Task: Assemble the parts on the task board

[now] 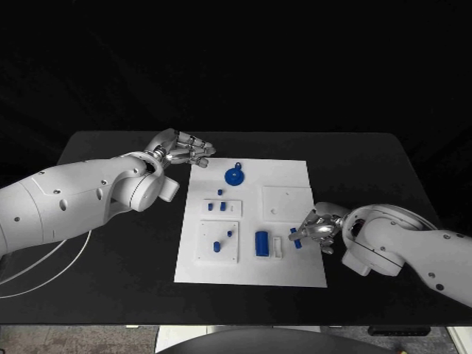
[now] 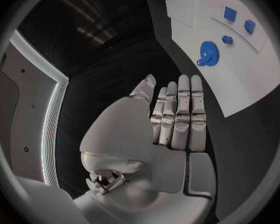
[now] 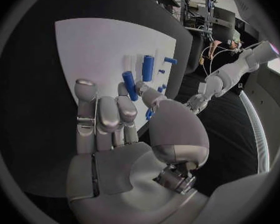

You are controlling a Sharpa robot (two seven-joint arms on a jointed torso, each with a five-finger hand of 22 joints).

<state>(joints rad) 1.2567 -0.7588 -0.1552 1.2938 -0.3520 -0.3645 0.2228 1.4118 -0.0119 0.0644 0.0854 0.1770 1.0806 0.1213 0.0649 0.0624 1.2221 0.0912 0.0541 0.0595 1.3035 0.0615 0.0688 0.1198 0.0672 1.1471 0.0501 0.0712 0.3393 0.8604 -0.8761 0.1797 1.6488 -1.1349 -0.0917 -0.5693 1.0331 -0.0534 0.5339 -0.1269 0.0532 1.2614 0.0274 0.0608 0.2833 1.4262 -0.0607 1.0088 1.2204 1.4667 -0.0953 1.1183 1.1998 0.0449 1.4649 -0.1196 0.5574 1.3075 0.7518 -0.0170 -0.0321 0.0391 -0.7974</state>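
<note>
Head view: the left hand (image 1: 185,150) hovers off the task board's (image 1: 289,173) far left corner, fingers straight and pressed together, holding nothing. The right hand (image 1: 317,227), over the board's right edge, pinches a small blue peg (image 3: 129,85); the blue gear (image 1: 235,175) lies near the far edge.

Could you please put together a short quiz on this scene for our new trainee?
1. True or false: the left hand holds a blue part.
2. On the task board, the blue gear lies near: A, the edge far from the robot; B, the edge nearest the robot; C, the middle of the right edge.
3. Which hand pinches the small blue peg?
Key: 1 false, its fingers hold nothing; 2 A; 3 the right hand.
</note>
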